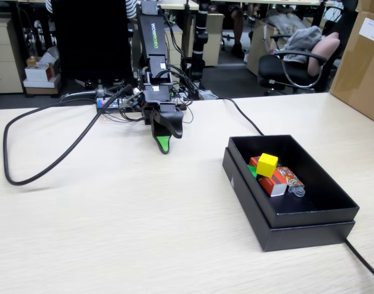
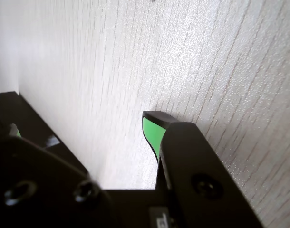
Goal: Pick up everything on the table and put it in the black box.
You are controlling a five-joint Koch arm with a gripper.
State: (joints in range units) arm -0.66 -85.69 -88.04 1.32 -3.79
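The yellow cube (image 1: 267,165), red block (image 1: 269,178) and green cube (image 1: 252,171) are seen inside the black box (image 1: 309,214) near the worktop's (image 1: 113,233) right edge, well apart from the tool (image 1: 164,145). The tool is slightly parted and nothing is held.

On the desk I see a thick black cable (image 1: 46,147) looping across the wood on the left of the fixed view, and a thinner black cord (image 1: 243,116) running toward the right. A black office chair (image 1: 291,64) with grey cloth draped over it stands behind, a brown cardboard carton (image 1: 362,61) leans at the right, and a beige drawer cabinet (image 1: 4,55) sits far left. A small orange patterned packet (image 1: 290,177) lies in the black box.
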